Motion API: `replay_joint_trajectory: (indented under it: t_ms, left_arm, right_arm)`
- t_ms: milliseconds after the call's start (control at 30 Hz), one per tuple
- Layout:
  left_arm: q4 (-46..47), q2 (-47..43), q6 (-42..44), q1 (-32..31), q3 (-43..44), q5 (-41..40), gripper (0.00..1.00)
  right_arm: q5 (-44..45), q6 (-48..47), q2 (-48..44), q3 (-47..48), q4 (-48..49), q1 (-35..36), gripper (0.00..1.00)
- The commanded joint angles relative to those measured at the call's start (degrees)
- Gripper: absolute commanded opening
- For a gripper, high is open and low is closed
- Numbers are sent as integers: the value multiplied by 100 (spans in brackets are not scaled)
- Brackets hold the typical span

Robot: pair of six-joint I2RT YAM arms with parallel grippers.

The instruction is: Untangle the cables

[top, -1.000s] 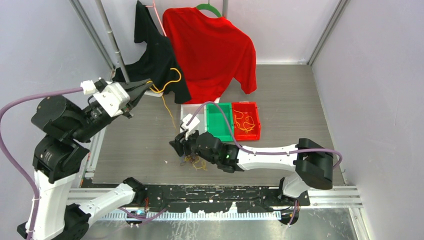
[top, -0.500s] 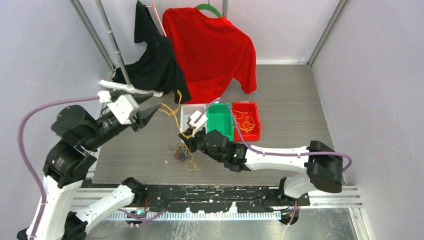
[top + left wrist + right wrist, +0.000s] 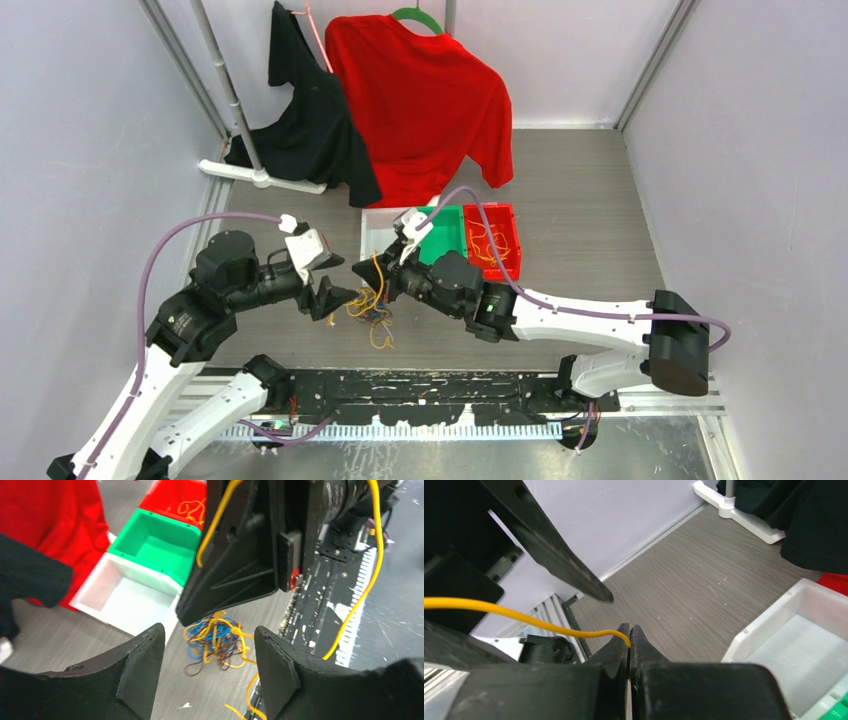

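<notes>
Top camera looks down; close wrist cameras both see white bin (image 3: pixel 125 597)

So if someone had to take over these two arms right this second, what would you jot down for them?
Left gripper: open, holding nothing, pointed at the tangle.
Right gripper: shut on one yellow cable, held above the table.
Cables: the tangle is a knot of yellow, blue and brown strands on the table between the grippers, near the white bin.
Done: a few yellow cables lie in the red bin; none show in the green bin.
Left: probably pull the held cable free, then separate the rest.
</notes>
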Motion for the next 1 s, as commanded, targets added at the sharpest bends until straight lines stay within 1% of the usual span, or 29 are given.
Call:
replay_joint_trajectory:
  t_ms: [0, 33, 133, 200, 300, 433, 533, 667, 700, 733, 867, 967]
  left_arm:
    - [312, -150, -228, 2, -195, 651, 66]
    - [318, -155, -231, 1, -237, 757, 67]
    - [322, -163, -186, 1, -374, 1075, 75]
    - [394, -167, -200, 1, -471, 1134, 77]
    - [604, -152, -298, 1, -581, 1063, 75]
    - [960, -181, -601, 5, -712, 754, 66]
    - [1150, -183, -836, 7, -751, 731, 58]
    - [1350, -159, -1148, 13, -670, 874, 39]
    - [1352, -151, -1165, 18, -638, 932, 36]
    - [1326, -150, -1187, 20, -583, 1006, 35]
    - [1154, -148, -1218, 19, -499, 1336, 34]
    - [1129, -185, -1255, 19, -484, 1352, 23]
  right_arm:
    - [-234, 420, -243, 372, 409, -23, 1]
    - [-234, 491, -237, 413, 418, -23, 1]
    - [-345, 664, -164, 584, 379, -24, 1]
    - [-419, 827, -113, 681, 404, -23, 1]
    - [-554, 1004, -22, 810, 440, -23, 1]
    - [-682, 1181, 40, 929, 440, -23, 1]
    - [-729, 1313, 77, 934, 503, -23, 1]
    - [-763, 1405, 131, 920, 523, -26, 1]
    - [-745, 1417, 130, 903, 535, -24, 1]
    - [-733, 1440, 129, 890, 539, -23, 1]
    - [-633, 1447, 138, 874, 540, -23, 1]
    - [-571, 1442, 163, 916, 441, -23, 1]
